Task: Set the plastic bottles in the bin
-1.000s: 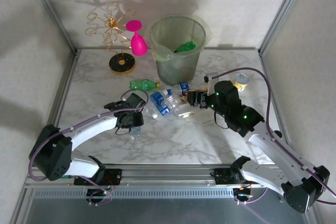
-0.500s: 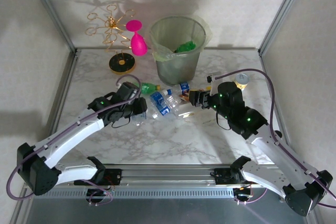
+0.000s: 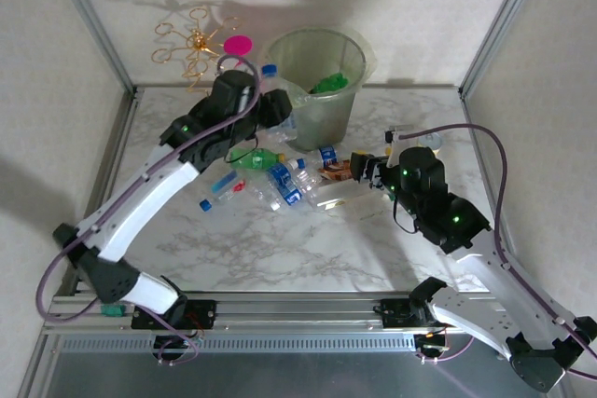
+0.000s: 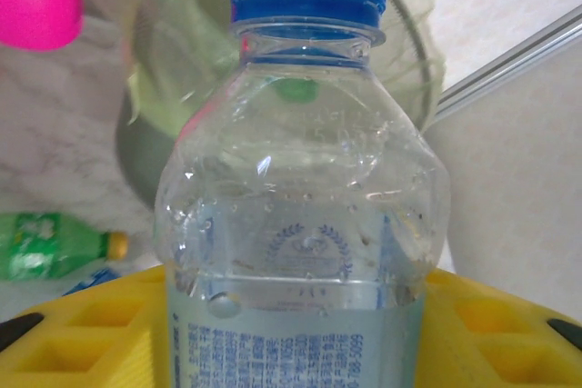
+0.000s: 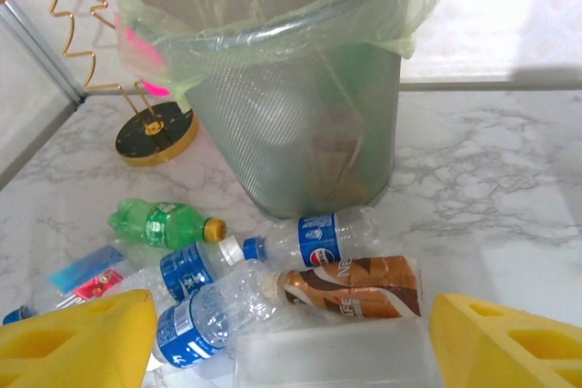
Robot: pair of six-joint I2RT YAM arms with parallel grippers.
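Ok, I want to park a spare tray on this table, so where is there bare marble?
The widest bare marble lies between the bottle pile and the near rail. A smaller patch sits right of the bin, toward the back corner. It is crowded just in front of the bin, where the right pincer hovers.

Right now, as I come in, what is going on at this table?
Two robot arms are moving plastic bottles from a marble table into a bin. The left pincer is shut on a clear bottle with a blue cap, held up beside the bin's rim and not yet dropped in. The right pincer is open and empty, high over the table, facing a brown-label bottle that lies with others in front of the bin. A green bottle is already inside.
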